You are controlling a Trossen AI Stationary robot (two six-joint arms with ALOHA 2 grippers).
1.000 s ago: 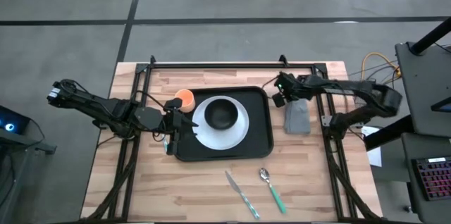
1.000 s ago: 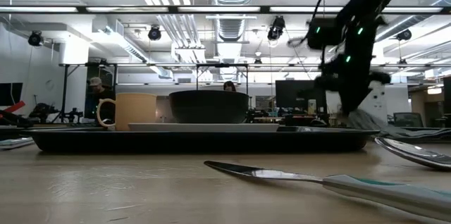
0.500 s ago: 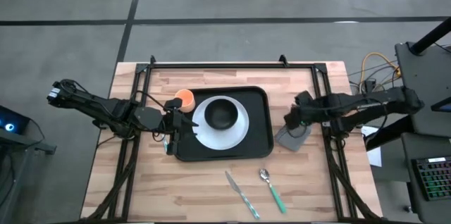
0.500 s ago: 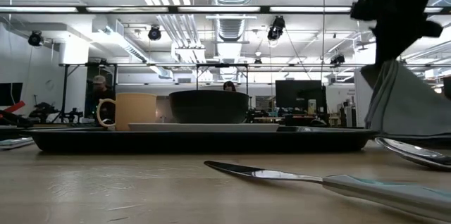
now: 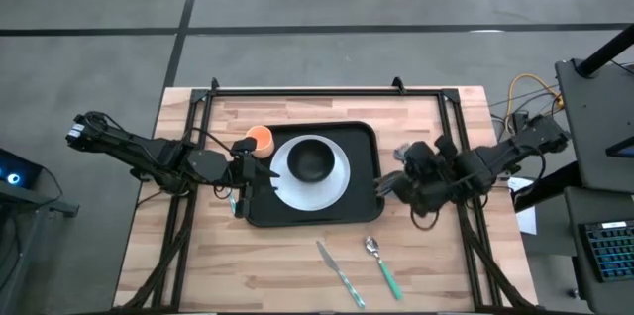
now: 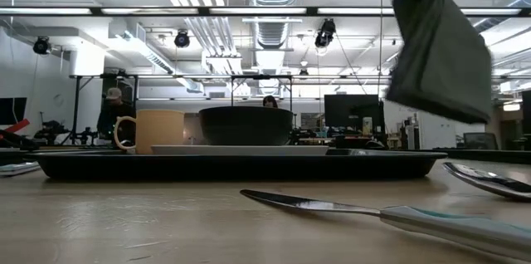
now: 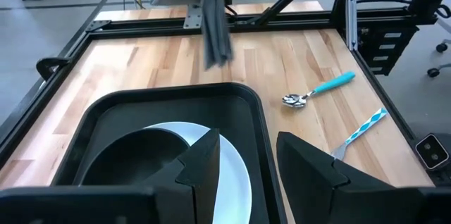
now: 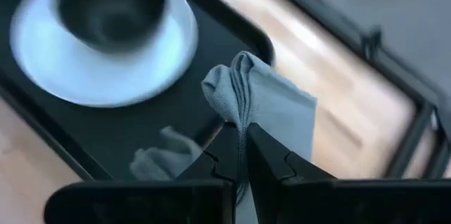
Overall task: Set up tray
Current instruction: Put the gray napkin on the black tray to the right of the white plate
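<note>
The black tray [image 5: 365,196] lies mid-table and carries a white plate [image 5: 337,188] with a black bowl [image 5: 312,161] and an orange cup [image 5: 260,138]. My right gripper [image 5: 392,184] hovers over the tray's right rim, shut on the grey folded napkin [image 6: 436,56], which also shows in the left wrist view [image 7: 208,13]. My left gripper [image 7: 250,164] is open over the tray's left rim [image 5: 241,191]. It does not touch the rim. My right gripper pinches a bunched fold of the napkin [image 8: 240,120] between its two fingers, with several layers gathered there. The napkin [image 6: 431,65] is lifted clear of table and tray and hangs loose and slack from the fingers.
A knife [image 5: 340,273] and a green-handled spoon [image 5: 381,265] lie on the wooden table near its front edge, right of centre. Black frame rails [image 5: 297,92] run along the table's far and side edges. Bare wood shows right of the tray [image 5: 426,127].
My right gripper has lifted the napkin from the table right of the tray. It has moved toward the near edge and toward the tray's right rim while rising. The napkin lay flat before and now hangs clear.
</note>
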